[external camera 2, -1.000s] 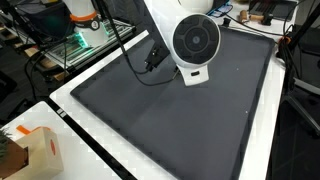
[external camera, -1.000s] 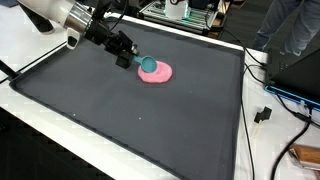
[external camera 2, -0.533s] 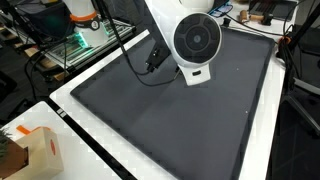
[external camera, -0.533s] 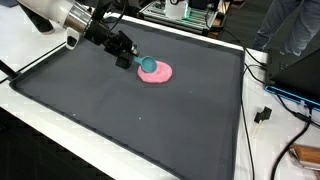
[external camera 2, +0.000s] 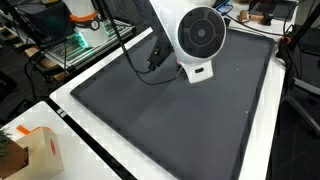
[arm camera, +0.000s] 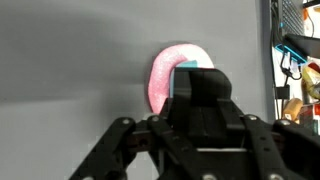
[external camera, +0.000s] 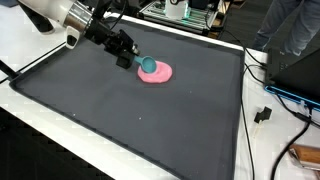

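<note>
My claw [external camera: 133, 62] hangs low, tip right at the small teal cup-like piece [external camera: 148, 65], which seems to sit on the flat pink round disc [external camera: 160, 75] on the bench's dark grey mat [external camera: 130, 120]. Clamped or not, I cannot tell (the claw's body blocks the wrist view). In the last second the arm [external camera 2: 200, 35] only nudged and the piece stayed put, so nothing is lifted.

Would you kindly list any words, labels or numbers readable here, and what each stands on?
No text can be read.
Any print on the cardboard box is too blurred to read.
The gripper, the teal object, the pink plate and the dark mat show no lettering.
</note>
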